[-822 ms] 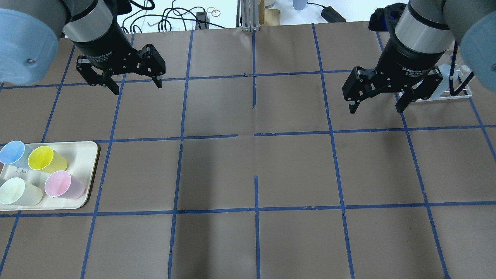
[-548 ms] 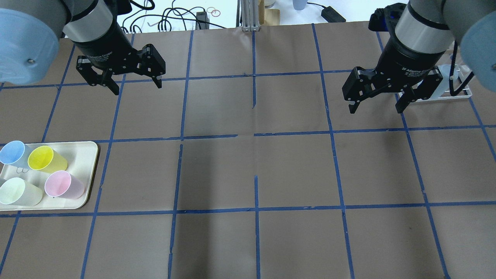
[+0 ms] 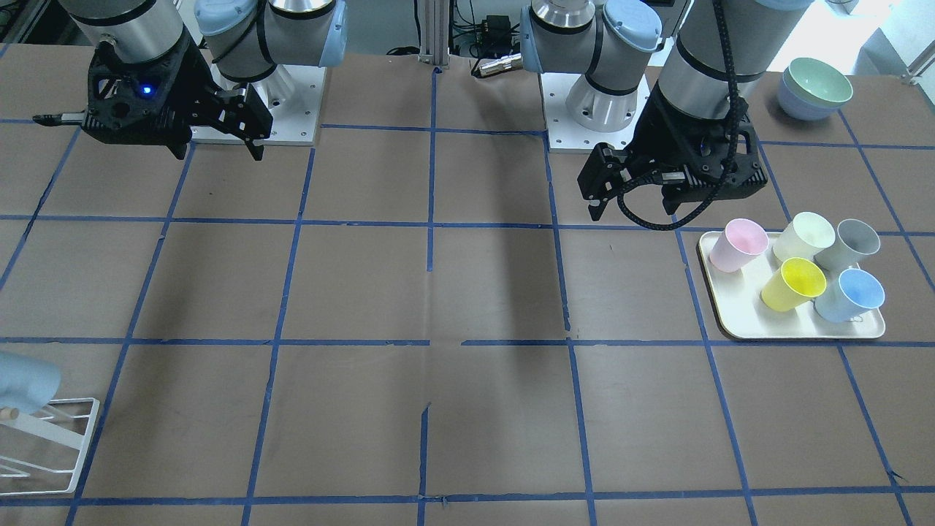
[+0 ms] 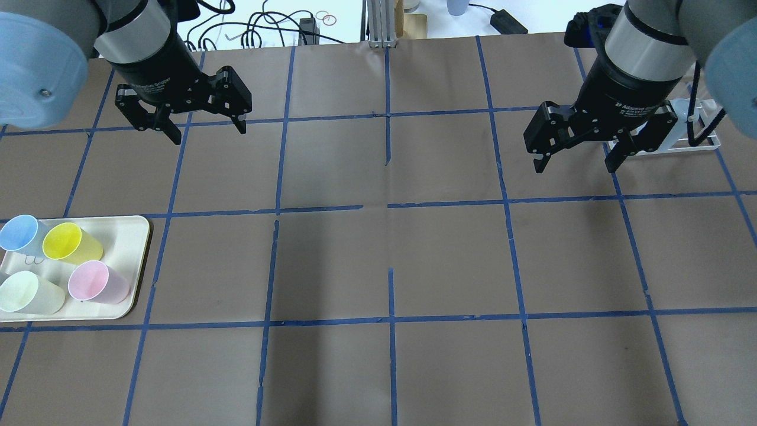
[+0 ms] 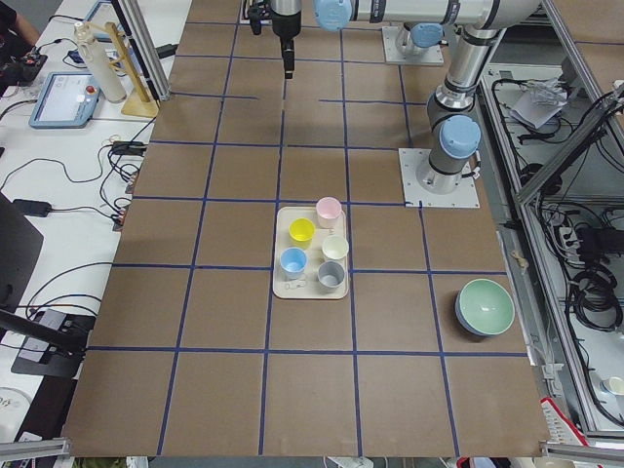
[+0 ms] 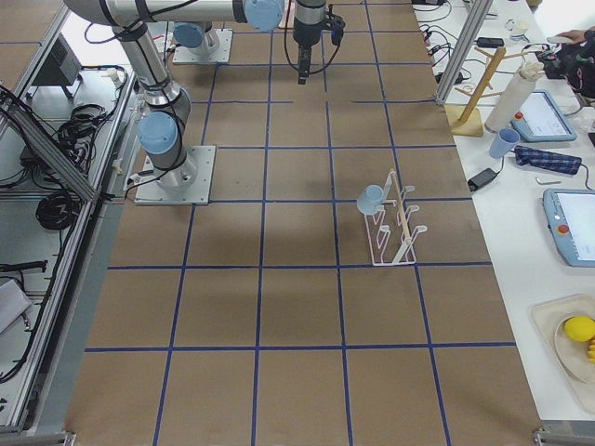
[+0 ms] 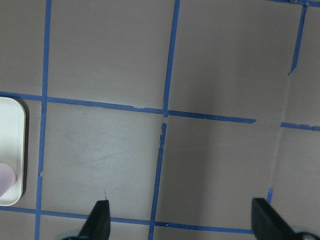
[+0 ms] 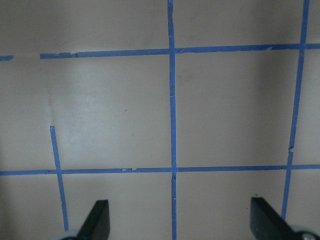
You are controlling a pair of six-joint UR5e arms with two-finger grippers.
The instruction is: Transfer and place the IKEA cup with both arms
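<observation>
Reaching for the IKEA cup (image 4: 18,234) is where trouble looks likeliest. It stands upright at a corner of the cream tray (image 4: 137,260), with the yellow cup (image 4: 65,241) just beside it and the grey cup (image 3: 851,243) on another side, so a finger of the left hand (image 4: 210,136) coming down between them could tip a neighbour. Smooth tapered plastic may also slide out of a loose pinch, most of all at the mid-air pass to the right hand (image 4: 573,170). Both hands hang spread and empty, well apart from the tray. On the right hand's side stands a white wire rack (image 6: 395,232), where another blue cup (image 6: 372,198) already hangs and could be mistaken for the target. Brown paper covers the tabletop (image 4: 390,254), ruled into squares by blue tape that is torn in places. Around it lie loose cables (image 4: 260,26) and a white side bench (image 6: 507,251) with a control tablet (image 6: 569,226) and a wooden mug stand (image 6: 462,119).
</observation>
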